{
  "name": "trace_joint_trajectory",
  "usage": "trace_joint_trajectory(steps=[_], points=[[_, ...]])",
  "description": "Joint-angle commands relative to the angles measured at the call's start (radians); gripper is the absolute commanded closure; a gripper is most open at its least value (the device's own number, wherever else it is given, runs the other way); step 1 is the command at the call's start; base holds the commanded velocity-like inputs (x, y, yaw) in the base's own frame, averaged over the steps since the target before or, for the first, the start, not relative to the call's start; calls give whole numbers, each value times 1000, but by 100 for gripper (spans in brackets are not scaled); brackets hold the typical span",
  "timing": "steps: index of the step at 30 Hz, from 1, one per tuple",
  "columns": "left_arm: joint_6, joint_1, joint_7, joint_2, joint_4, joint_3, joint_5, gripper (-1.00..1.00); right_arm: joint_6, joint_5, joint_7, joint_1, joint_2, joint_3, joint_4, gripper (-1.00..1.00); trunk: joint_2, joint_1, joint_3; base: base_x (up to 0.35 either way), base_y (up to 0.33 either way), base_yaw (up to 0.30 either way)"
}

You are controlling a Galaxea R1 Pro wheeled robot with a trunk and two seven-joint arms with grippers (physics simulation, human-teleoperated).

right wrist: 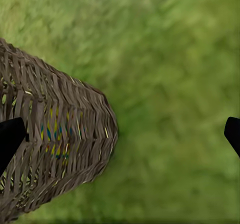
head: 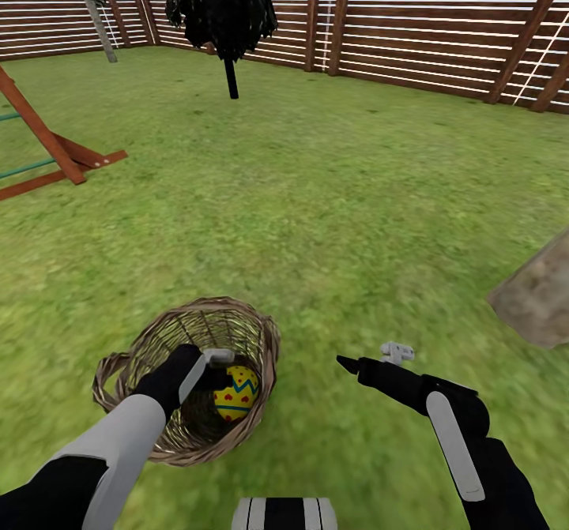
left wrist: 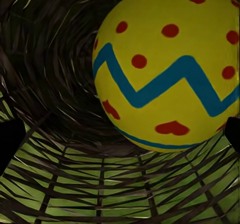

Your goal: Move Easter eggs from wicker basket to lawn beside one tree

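1. Around me: a slat fence (head: 442, 32) rings the lawn (head: 332, 198); a near-black columnar tree (head: 225, 9) stands far ahead, a wooden play frame (head: 47, 147) to my left, and a grey-brown mottled mass (head: 537, 297) sits at my right edge.
2. The wicker basket (head: 261, 332) lies on the grass just ahead-left. I see one Easter egg (head: 235, 393) inside, resting against the woven wall.
3. My left gripper (head: 212, 372) reaches into the basket, fingers spread wide, the egg just ahead of them, not gripped.
4. My right gripper (head: 371, 364) hovers over bare grass beside the basket, fingers apart, empty.
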Motion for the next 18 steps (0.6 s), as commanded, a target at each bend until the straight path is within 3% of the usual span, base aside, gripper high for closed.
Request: trace_joint_trajectory(steps=[1,9,18], points=[[4,0,0,1,-4,-6,9,-100,5,9,10,-1,0,-2,-1,-100,0,0,-1,0,0,0],[4,2,-51,4,-34,-5,10,-100,5,9,10,-1,1,-2,-1,-100,0,0,-1,0,0,0],[5,3,-60,5,-37,-6,10,-100,5,9,10,-1,0,-2,-1,-100,0,0,-1,0,0,0]])
